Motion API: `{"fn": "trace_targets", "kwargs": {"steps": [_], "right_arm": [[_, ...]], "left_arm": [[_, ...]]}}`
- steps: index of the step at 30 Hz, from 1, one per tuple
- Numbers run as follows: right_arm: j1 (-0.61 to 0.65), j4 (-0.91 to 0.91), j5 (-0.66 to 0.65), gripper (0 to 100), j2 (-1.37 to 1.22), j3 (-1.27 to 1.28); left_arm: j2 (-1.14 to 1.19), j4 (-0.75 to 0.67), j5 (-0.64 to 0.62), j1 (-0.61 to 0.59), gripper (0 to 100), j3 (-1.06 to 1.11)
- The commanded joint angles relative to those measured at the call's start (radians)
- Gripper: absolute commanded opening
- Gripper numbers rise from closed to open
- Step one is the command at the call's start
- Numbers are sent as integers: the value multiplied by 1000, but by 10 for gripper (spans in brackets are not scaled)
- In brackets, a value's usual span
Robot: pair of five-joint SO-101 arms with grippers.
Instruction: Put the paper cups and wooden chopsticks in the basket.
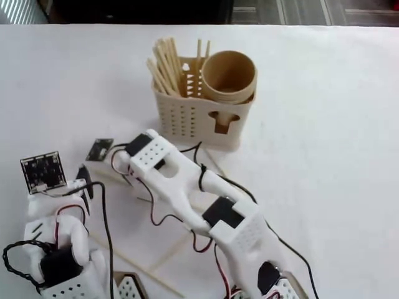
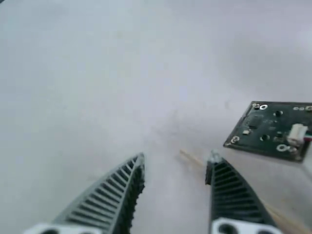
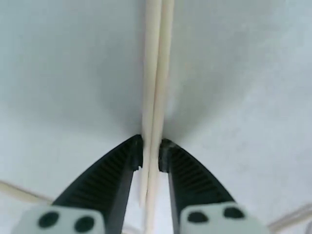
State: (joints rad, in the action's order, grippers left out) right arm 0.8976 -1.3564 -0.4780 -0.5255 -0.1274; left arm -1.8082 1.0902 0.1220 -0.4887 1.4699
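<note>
The perforated white basket (image 1: 187,118) stands at the table's far middle. It holds stacked paper cups (image 1: 229,75) and a bundle of wooden chopsticks (image 1: 165,62). My right gripper (image 3: 151,144) is shut on a pair of chopsticks (image 3: 156,73) that lies flat on the white table, running straight away from the fingertips. The right arm's wrist (image 1: 149,156) is just in front of the basket. My left gripper (image 2: 177,158) is open above the table with nothing between its fingers. A chopstick tip (image 2: 191,158) lies beside one of its fingers. In the high view the left gripper (image 1: 87,184) is at the near left.
A loose chopstick (image 1: 146,269) lies on the table between the two arm bases, and another (image 1: 214,165) pokes out near the basket's front. A small circuit board (image 2: 270,129) hangs close to the left gripper. Cables trail along both arms.
</note>
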Motion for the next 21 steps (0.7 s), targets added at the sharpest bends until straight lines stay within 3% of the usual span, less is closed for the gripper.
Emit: {"fn": "trace_targets", "kwargs": {"steps": [1, 9, 16, 21], "right_arm": [[-31, -54, -2, 19, 111, -2], [-87, -136, -3, 19, 239, 28], [-68, 22, 5, 29, 262, 170], [12, 113, 55, 148, 262, 224]], "left_arm": [[-12, -3, 8, -12, 211, -6], [-12, -5, 8, -12, 211, -6], [-13, -8, 2, -53, 211, -14], [-13, -35, -44, -122, 211, -14]]}}
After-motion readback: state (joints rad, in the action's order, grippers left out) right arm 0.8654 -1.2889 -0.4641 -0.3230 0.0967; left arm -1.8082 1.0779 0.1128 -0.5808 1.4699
